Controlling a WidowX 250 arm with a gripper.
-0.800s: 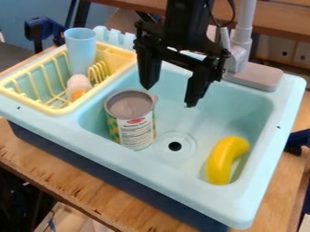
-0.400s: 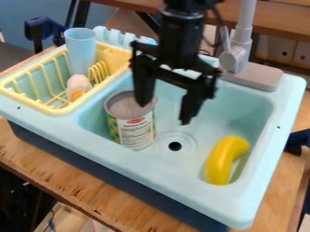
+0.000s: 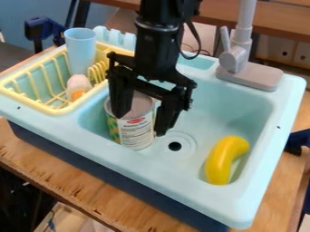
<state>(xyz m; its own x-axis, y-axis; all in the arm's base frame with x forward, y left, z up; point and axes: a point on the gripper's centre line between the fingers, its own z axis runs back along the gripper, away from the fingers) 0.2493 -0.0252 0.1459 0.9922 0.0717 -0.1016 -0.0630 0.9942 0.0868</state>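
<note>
Over the left part of the sink basin hangs the gripper point(image 3: 140, 124), open, one finger on each side of the can's upper part as seen from the camera. The can point(image 3: 136, 132), with a grey lid and a white and green label, stands upright in the basin and is partly hidden behind the fingers. Whether the fingers touch it, I cannot tell. On the basin's right side lies a yellow banana point(image 3: 225, 160).
A yellow dish rack point(image 3: 71, 108) at the left holds a light blue cup point(image 3: 81, 50) and a small pink and orange object point(image 3: 78, 86). The grey faucet point(image 3: 235, 60) rises behind the light blue sink point(image 3: 254, 199).
The gripper has come down and moved left, from behind and right of the can to over it. The can and the banana have stayed in place.
</note>
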